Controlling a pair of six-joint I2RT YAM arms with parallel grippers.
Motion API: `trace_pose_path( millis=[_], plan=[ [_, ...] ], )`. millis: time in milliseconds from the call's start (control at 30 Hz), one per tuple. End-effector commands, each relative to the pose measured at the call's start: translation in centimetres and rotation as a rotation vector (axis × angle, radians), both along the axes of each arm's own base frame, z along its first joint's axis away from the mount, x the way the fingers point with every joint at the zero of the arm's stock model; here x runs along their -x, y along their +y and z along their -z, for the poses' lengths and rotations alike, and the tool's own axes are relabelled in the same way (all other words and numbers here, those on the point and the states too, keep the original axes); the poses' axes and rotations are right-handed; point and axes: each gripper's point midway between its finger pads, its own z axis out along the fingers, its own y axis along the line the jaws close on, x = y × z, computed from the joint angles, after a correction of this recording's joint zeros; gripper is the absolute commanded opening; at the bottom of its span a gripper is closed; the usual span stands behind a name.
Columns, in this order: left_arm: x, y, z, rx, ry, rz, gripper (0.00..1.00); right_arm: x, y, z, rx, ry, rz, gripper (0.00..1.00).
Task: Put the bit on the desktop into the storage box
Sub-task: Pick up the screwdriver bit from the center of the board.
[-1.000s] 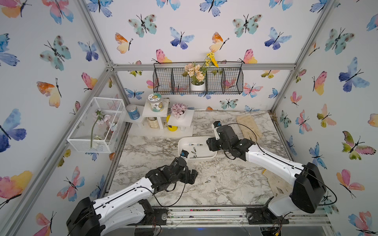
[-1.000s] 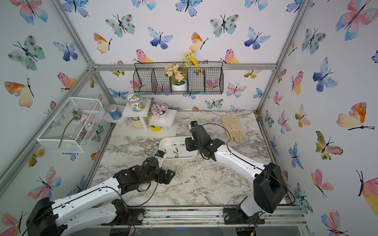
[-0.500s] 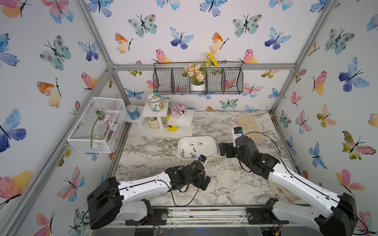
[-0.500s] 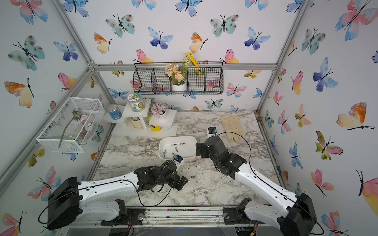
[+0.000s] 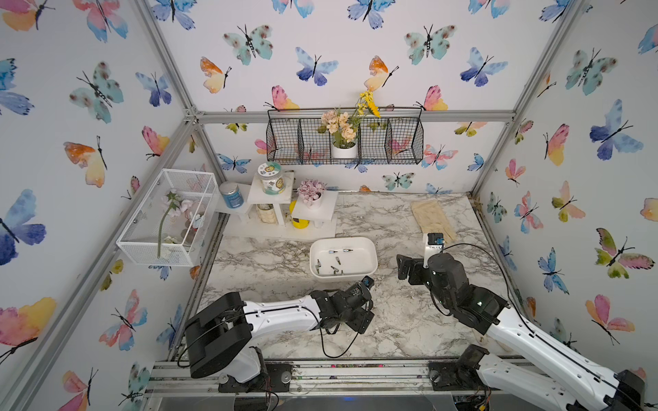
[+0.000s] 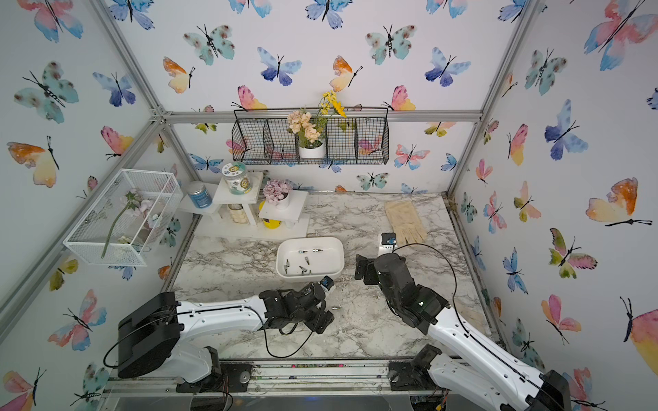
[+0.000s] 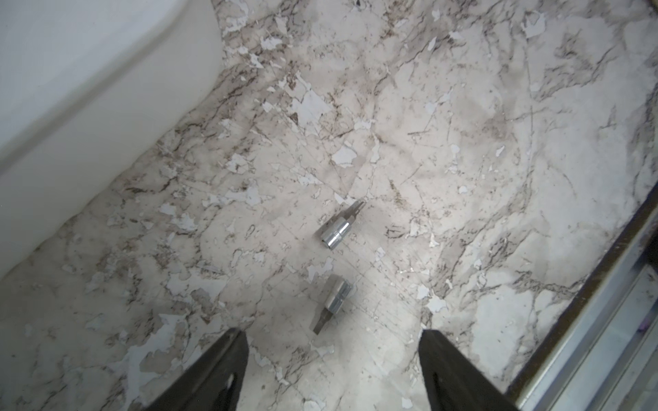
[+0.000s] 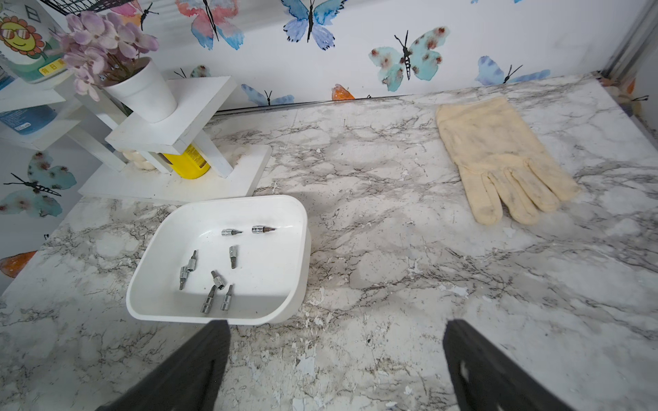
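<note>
Since a second ago both arms have shifted: the right hand point(image 8: 334, 325) has backed off from the storage box point(image 8: 270, 270) and now hangs beside it, jaws wide apart and empty, while the left hand point(image 7: 333, 334) has swung in low over the counter point(image 7: 463, 142), jaws apart, holding nothing. Just ahead of its fingertips lie two socket bits (nearer bit point(image 7: 333, 300), farther bit point(image 7: 338, 227)), untouched on the counter near the box's wall. Eight other bits point(image 8: 233, 256) lie inside the box.
</note>
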Motion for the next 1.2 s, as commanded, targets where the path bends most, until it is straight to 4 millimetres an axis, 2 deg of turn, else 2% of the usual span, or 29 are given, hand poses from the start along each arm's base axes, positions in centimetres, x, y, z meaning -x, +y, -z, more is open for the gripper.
trace_pose_path(
  millis=[0, 200, 467, 1167],
  plan=[
    [-0.2, -0.3, 0.3, -0.024, -0.016, 0.013, 0.75, 0.0, -1.0, 0.5, 0.018, -0.005, 0.037, 0.99],
    [-0.2, -0.4, 1.7, -0.076, -0.013, 0.019, 0.63, 0.1, -1.1, 0.7, 0.018, -0.008, 0.038, 0.99],
    [-0.3, -0.5, 3.0, -0.130, -0.021, 0.020, 0.55, 0.1, -1.0, 0.6, 0.023, -0.015, 0.033, 0.99],
    [-0.4, -0.1, 4.2, -0.168, -0.019, 0.015, 0.32, 0.0, -0.8, 1.1, 0.027, -0.004, 0.024, 0.99]
  ],
)
